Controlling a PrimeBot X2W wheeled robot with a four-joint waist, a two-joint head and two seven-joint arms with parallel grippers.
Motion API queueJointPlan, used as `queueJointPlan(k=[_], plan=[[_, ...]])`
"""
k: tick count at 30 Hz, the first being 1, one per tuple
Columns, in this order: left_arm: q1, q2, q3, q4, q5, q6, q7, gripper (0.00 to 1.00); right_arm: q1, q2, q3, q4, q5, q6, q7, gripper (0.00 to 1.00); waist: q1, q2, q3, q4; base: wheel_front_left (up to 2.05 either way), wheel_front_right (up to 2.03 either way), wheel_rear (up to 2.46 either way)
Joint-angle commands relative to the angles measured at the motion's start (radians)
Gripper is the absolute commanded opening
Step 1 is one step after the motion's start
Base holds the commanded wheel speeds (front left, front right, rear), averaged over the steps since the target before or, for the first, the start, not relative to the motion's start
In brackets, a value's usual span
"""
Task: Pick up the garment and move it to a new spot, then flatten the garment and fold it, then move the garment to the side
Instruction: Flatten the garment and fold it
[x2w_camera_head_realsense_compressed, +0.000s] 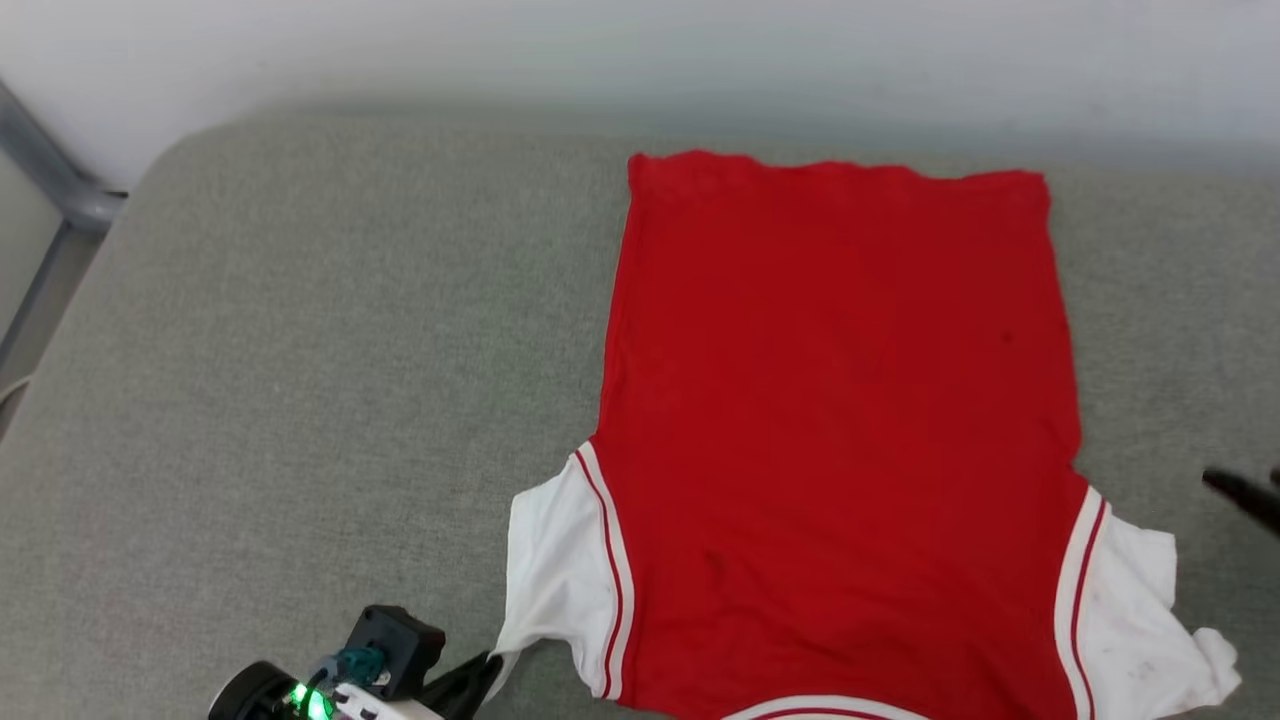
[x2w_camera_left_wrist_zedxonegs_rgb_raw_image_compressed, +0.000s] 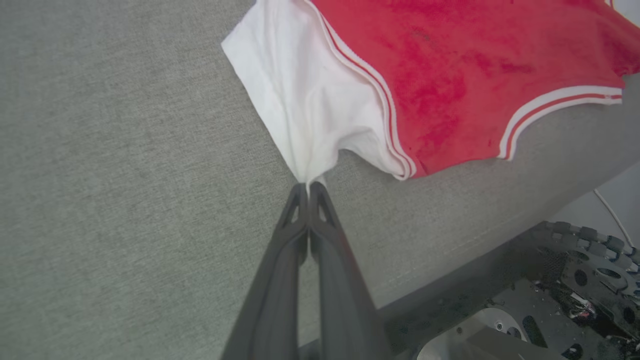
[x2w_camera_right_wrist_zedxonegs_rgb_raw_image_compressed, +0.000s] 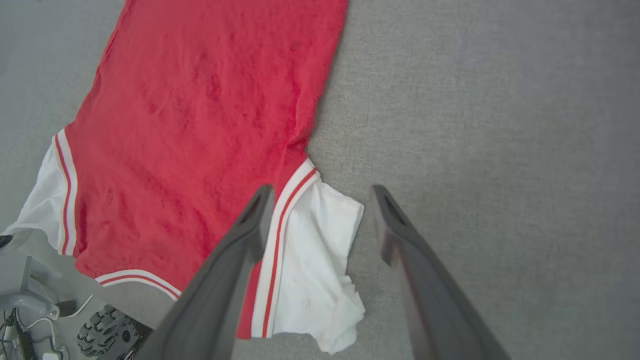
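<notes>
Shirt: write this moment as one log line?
garment: flat on cushion | left gripper: shut on left sleeve | right gripper: open near right sleeve

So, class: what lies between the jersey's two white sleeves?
The jersey's red body, spread flat on the grey cushion, plainest in the head view.

Grey woven cushion (x2w_camera_head_realsense_compressed: 300, 350), rounded corner, pale wall (x2w_camera_head_realsense_compressed: 640, 50) behind, grey metal bar (x2w_camera_head_realsense_compressed: 50, 170) at left
</notes>
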Motion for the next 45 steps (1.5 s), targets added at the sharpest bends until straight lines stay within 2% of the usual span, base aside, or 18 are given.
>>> queueJointPlan(k=[1,7,11,21,27,33,39,40,41,42,45], plan=[[0.001,0.007,0.000,-0.026,0.003,0.005,0.017,0.00,-0.048,0.015,0.002,-0.006,-0.016,-0.001,0.025,1.00,-0.0001,0.0000,0.054,0.021,0.00,0.00,0.00],[-0.044,0.030,-0.022,-0.158,0.031,0.007,0.091,0.00,-0.361,0.071,-0.005,0.056,-0.128,-0.001,0.175,1.00,-0.0001,0.0000,0.189,0.080,0.00,0.00,0.00],[-0.081,0.023,-0.033,-0.217,0.049,0.008,0.108,0.00,-0.559,0.080,0.002,0.131,-0.230,-0.001,0.260,1.00,-0.0001,0.0000,0.278,0.126,0.00,0.00,0.00],[-0.158,-0.008,-0.061,-0.271,0.110,0.013,0.091,0.00,-0.921,0.059,0.027,0.315,-0.520,-0.001,0.309,1.00,-0.0001,0.0000,0.432,0.221,0.00,0.00,0.00],[-0.188,-0.018,-0.069,-0.262,0.114,0.004,0.075,0.00,-1.016,0.048,-0.028,0.410,-0.634,-0.001,0.315,1.00,-0.0001,0.0000,0.480,0.272,0.00,0.00,0.00],[-0.199,-0.026,-0.079,-0.256,0.113,0.004,0.061,0.00,-1.046,0.049,-0.068,0.466,-0.725,-0.001,0.317,1.00,-0.0001,0.0000,0.507,0.301,0.00,0.00,0.00],[-0.209,-0.035,-0.083,-0.245,0.114,0.009,0.049,0.00,-1.021,0.093,-0.046,0.519,-0.707,-0.001,0.320,1.00,-0.0001,0.0000,0.526,0.313,0.00,0.00,0.00],[-0.211,-0.036,-0.084,-0.243,0.114,0.008,0.048,0.00,-1.016,0.093,-0.039,0.525,-0.703,-0.001,0.326,0.65,-0.0001,0.0000,0.528,0.314,0.00,0.00,0.00],[-0.212,-0.038,-0.085,-0.242,0.114,0.009,0.046,0.00,-1.012,0.091,-0.034,0.529,-0.698,-0.001,0.330,0.21,-0.0001,0.0000,0.529,0.315,0.00,0.00,0.00],[-0.213,-0.039,-0.086,-0.240,0.114,0.009,0.047,0.00,-1.009,0.088,-0.030,0.531,-0.696,-0.001,0.332,0.00,-0.0001,0.0000,0.529,0.316,0.00,0.00,0.00],[-0.218,-0.041,-0.086,-0.234,0.113,0.012,0.044,0.00,-0.990,0.060,-0.019,0.527,-0.697,-0.001,0.327,0.00,-0.0001,0.0000,0.528,0.315,0.00,0.00,0.00]])
